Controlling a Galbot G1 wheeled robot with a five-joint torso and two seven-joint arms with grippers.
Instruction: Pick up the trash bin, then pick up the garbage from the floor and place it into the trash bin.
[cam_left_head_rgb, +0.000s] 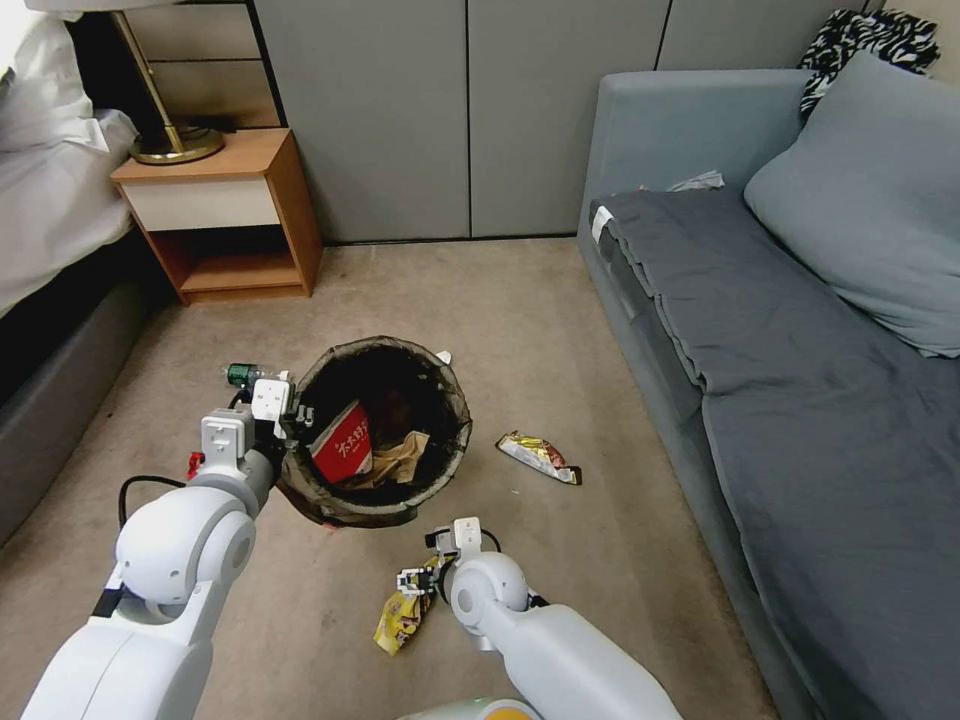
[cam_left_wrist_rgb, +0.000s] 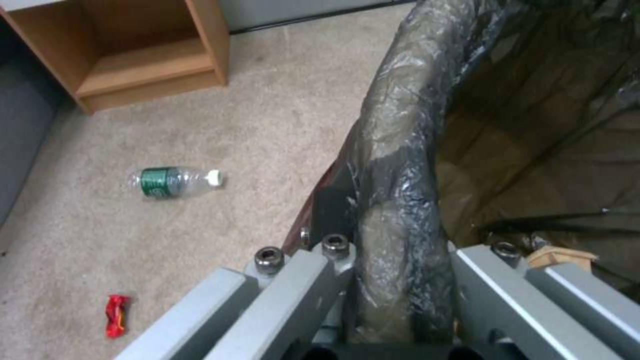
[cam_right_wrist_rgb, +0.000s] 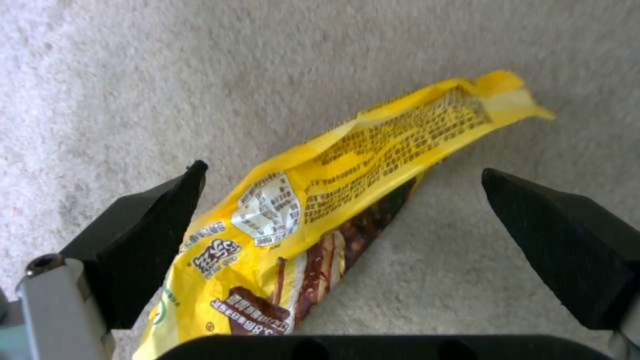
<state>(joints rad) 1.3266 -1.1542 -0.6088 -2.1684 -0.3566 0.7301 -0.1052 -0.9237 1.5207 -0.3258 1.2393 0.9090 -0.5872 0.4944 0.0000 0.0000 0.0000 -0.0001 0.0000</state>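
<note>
Yellow snack packet (cam_right_wrist_rgb: 333, 210) lies flat on the carpet (cam_right_wrist_rgb: 133, 75) directly beneath the right gripper (cam_right_wrist_rgb: 343, 220), jaws spread wide either side of it, its long axis slanting across the gap between them. Right arm is plainly the nearer one. Left gripper (cam_left_wrist_rgb: 393, 280) is clamped on the lined rim of the trash bin (cam_left_head_rgb: 375, 430), holding it just beyond the right gripper. Inside: a red wrapper (cam_left_head_rgb: 343, 445) and tan paper (cam_left_head_rgb: 405, 458)

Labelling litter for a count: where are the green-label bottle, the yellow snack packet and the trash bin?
green-label bottle (cam_left_wrist_rgb: 175, 181), left wrist view, label band.
yellow snack packet (cam_right_wrist_rgb: 347, 190), right wrist view, printed middle.
trash bin (cam_left_head_rgb: 455, 445), head view, liner-covered rim.
</note>
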